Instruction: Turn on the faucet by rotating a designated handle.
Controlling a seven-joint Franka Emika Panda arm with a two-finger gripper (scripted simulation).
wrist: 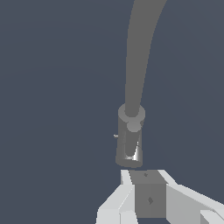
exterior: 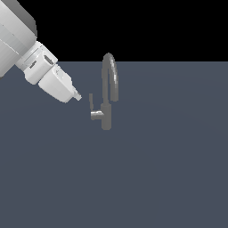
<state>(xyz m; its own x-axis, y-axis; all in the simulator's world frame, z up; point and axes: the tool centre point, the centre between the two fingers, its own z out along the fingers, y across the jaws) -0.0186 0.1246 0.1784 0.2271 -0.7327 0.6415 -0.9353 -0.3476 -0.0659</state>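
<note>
Big white robot arm (exterior: 26,53) reaching in from the exterior view's left of the faucet (exterior: 107,93), grey faucet standing up on the flat blue-grey floor (exterior: 169,169), claw (exterior: 76,95) near the handle (exterior: 91,107) but not touching, holding nothing, cannot tell how open, thin handle pointing up beside the post.

Exterior view looks level-on, from some way off, at the faucet (exterior: 107,93), the arm entering above and beside it. Wrist view sits close, apparently facing the handle (wrist: 129,144) end-on over the gripper (wrist: 146,177). Both share the faucet.
</note>
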